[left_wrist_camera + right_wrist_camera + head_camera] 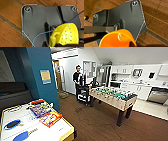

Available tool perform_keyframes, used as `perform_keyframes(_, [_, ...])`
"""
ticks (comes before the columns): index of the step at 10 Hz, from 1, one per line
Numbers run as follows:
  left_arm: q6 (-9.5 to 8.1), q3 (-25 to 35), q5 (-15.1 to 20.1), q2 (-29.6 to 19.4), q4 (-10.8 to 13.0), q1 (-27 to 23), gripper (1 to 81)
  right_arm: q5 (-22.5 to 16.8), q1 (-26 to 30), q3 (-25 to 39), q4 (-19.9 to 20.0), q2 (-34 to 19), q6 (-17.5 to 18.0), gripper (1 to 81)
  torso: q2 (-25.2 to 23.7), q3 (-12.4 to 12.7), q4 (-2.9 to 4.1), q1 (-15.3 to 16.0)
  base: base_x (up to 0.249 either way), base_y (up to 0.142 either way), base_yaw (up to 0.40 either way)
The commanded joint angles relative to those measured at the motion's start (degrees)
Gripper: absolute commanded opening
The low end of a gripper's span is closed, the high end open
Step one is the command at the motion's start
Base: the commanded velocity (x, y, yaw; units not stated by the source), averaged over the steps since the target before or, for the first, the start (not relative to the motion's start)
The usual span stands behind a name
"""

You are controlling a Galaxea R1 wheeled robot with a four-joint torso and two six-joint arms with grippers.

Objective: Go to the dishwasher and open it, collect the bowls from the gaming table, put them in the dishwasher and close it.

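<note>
Open wood floor (100, 122) beside gaming table (65, 129)

Near us stands the gaming table (65, 131), white-topped with a yellow edge. On it we see two board-game boxes (45, 114) side by side, a dark oval marking and a blue oval marking.

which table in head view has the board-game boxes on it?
The white-topped gaming table with the yellow edge at the near left, not the green-field foosball table mid-room. Colourful boxes lie on it.
</note>
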Motion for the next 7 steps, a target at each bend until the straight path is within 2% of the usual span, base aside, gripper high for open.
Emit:
perform_keyframes(1, [-0.11,-0.18,2.54,-0.02,-0.22,-2.20,1.0,-3.30,1.71,0.30,-0.52,-0.93,-0.12,1.0,0.00,3.70,-1.21,0.00,0.000,0.000,-0.393])
perform_keyframes(2, [-0.11,-0.18,2.54,-0.02,-0.22,-2.20,1.0,-3.30,1.71,0.21,-0.52,-0.93,-0.12,1.0,-0.02,1.62,-0.41,-0.02,0.000,0.000,-0.393])
perform_keyframes(3, [-0.02,-0.09,2.54,0.07,-0.22,-2.20,1.0,-3.30,1.71,0.03,-0.34,-0.85,-0.12,1.0,-0.06,2.14,-0.70,-0.09,0.000,0.000,-0.393])
perform_keyframes(7, [-0.11,-0.01,2.54,0.24,-0.22,-2.20,1.0,-3.13,1.89,-0.14,0.18,-0.85,0.05,1.0,-0.11,2.60,-0.78,-0.13,0.000,0.000,-0.393])
